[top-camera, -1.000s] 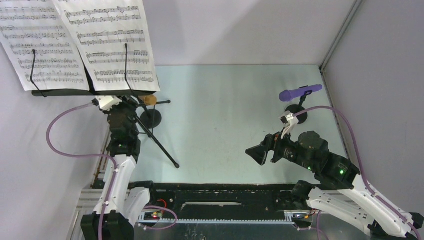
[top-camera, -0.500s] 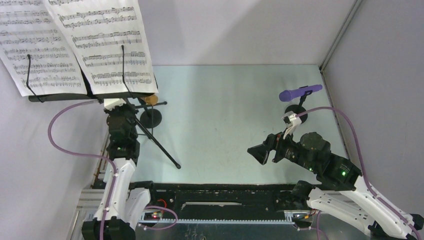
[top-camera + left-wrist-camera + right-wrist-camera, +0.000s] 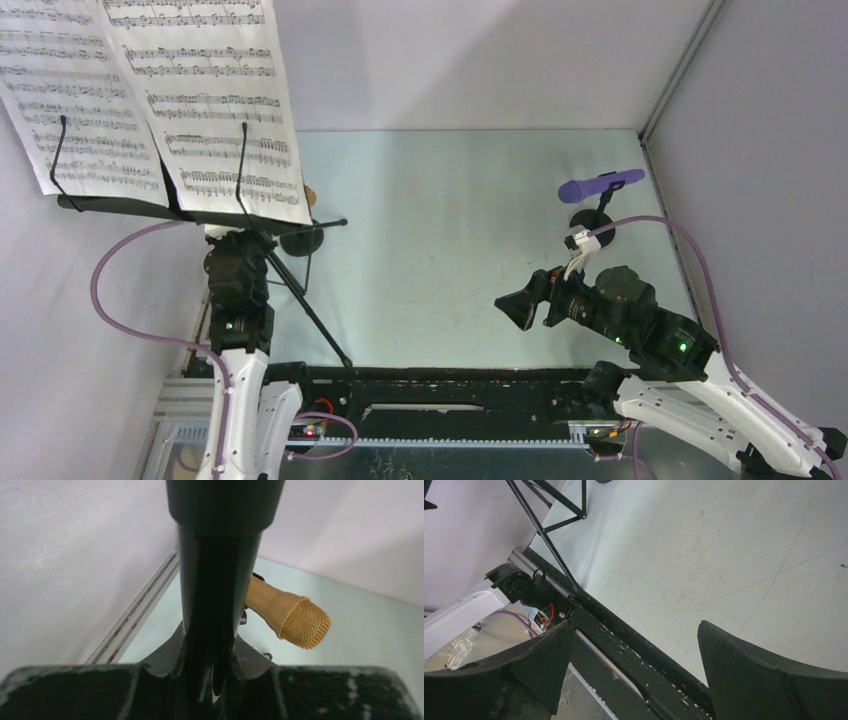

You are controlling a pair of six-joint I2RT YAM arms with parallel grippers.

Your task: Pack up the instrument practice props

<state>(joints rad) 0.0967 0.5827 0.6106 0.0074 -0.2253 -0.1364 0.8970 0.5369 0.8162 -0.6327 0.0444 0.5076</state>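
The black music rack (image 3: 150, 207) stands at the far left on tripod legs (image 3: 310, 315), with white sheet-music pages (image 3: 200, 90) clipped to it. My left gripper (image 3: 240, 240) is shut on the rack's black post (image 3: 215, 580), which fills the gap between the jaws (image 3: 212, 650). Just behind the post the tan microphone (image 3: 295, 617) rests in a black round-based holder (image 3: 300, 240). At the far right the purple microphone (image 3: 598, 184) lies across its own holder (image 3: 600, 228). My right gripper (image 3: 515, 305) hovers open and empty (image 3: 634, 645) over the near table edge.
Grey walls close in the table on the left, back and right. A black rail (image 3: 450, 380) runs along the near edge between the arm bases. Purple cables (image 3: 690, 250) loop from both wrists. One tripod leg tip (image 3: 348, 362) reaches the rail.
The left jaws have closed on the rack's post. The rack with its pages has shifted toward the near edge, its leg tip sliding nearer the rail. The right arm has barely moved.
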